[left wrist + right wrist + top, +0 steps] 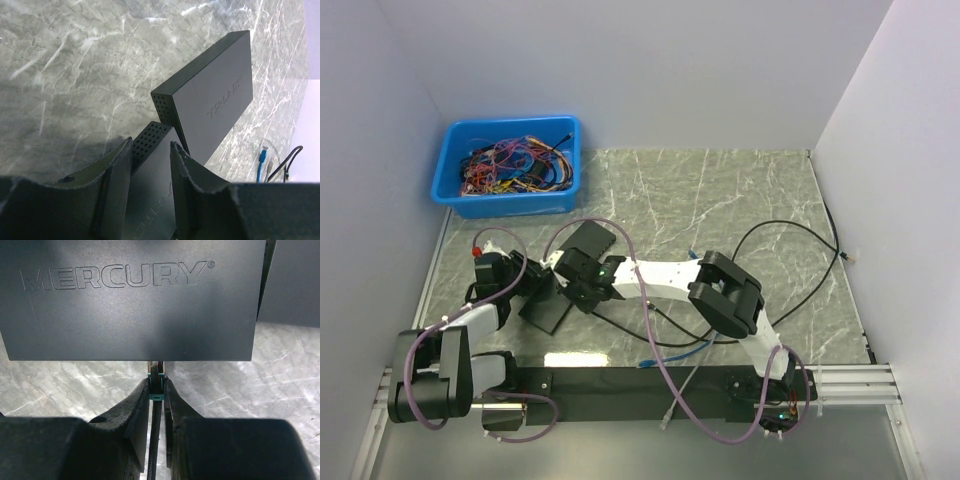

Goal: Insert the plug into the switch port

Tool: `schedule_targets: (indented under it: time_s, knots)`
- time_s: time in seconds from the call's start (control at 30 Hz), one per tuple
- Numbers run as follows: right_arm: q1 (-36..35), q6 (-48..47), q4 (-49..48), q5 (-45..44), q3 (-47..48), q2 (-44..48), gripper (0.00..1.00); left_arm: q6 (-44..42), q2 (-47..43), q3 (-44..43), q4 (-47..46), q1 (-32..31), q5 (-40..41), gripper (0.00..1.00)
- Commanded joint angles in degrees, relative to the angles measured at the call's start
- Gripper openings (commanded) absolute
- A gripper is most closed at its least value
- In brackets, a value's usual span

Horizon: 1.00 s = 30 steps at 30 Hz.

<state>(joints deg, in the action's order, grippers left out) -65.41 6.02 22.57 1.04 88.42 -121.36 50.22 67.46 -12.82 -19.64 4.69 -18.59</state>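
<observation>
A black switch marked MERCURY fills the upper part of the right wrist view. My right gripper is shut on the plug, a small connector with a teal boot and a black cable. The plug's tip meets the switch's near edge; the port itself is hidden. In the left wrist view my left gripper is shut on this same switch, one finger on each flat face. From above, the switch lies between the left gripper and the right gripper.
A second black switch lies just beyond the held one. At the back left stands a blue bin of tangled wires. A blue cable and a black cable trail over the marble table, to the right.
</observation>
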Motion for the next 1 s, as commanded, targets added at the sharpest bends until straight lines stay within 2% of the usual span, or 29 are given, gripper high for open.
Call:
schedule_targets:
  time_s: [0.0, 0.23, 0.43, 0.73, 0.97]
  knots:
    - [2.82, -0.57, -16.76, -3.06, 0.61, 4.20, 0.00, 1.55, -1.28, 2.09, 5.93, -3.37, -7.43, 0.41]
    - [5.72, -3.82, -19.57, -1.22, 1.93, 4.20, 0.00, 3.22, -5.85, 5.26, 7.59, -5.73, -5.58, 0.41]
    - [7.49, -5.57, -26.78, 6.95, -0.27, 6.57, 0.00, 4.36, -6.46, 7.80, 5.94, -6.18, -4.97, 0.41]
    - [6.96, -11.99, -26.79, 20.74, 4.74, 4.12, 0.00, 4.10, -2.95, 7.11, 4.08, -6.36, -5.84, 0.41]
    - [6.34, -13.40, -30.65, 22.26, 4.83, 3.94, 0.00, 5.07, -0.49, 7.37, 2.06, -6.80, -5.93, 0.41]
